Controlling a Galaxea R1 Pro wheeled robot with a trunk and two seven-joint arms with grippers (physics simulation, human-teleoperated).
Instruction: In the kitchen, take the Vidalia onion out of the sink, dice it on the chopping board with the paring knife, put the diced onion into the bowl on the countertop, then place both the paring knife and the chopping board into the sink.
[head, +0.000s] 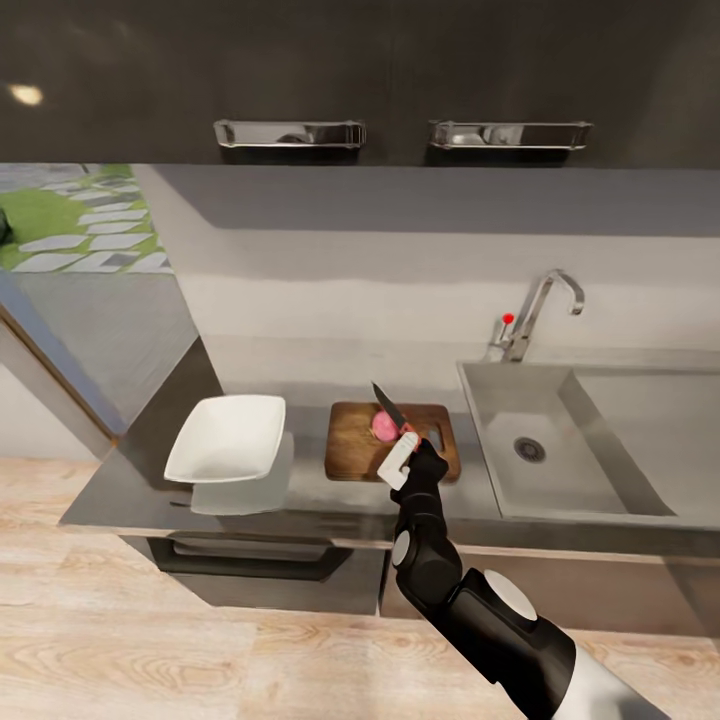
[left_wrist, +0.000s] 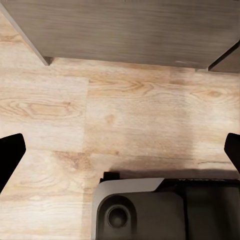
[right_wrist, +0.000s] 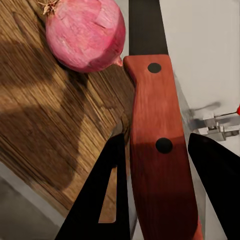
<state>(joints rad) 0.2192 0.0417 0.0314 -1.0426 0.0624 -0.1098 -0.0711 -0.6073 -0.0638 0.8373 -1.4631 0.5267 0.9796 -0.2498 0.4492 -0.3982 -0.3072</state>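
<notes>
The reddish-handled dark-bladed paring knife (right_wrist: 159, 150), pinched by the right gripper (head: 404, 447), is seemingly poised over the whole pink onion (head: 384, 426) on the brown wooden board (head: 352, 440); dicing is to follow.

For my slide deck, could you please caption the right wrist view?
Right gripper holds the paring knife beside the whole onion on the chopping board.

The right gripper (right_wrist: 155, 200) clamps the paring knife (right_wrist: 157, 150) by its handle; the whole pink Vidalia onion (right_wrist: 85, 32) sits on the chopping board (right_wrist: 45, 120), at the handle's ten o'clock.

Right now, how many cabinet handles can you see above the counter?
2. One handle sits on the upper cabinet above the bowl and chopping board; the other handle is above the sink.
</notes>
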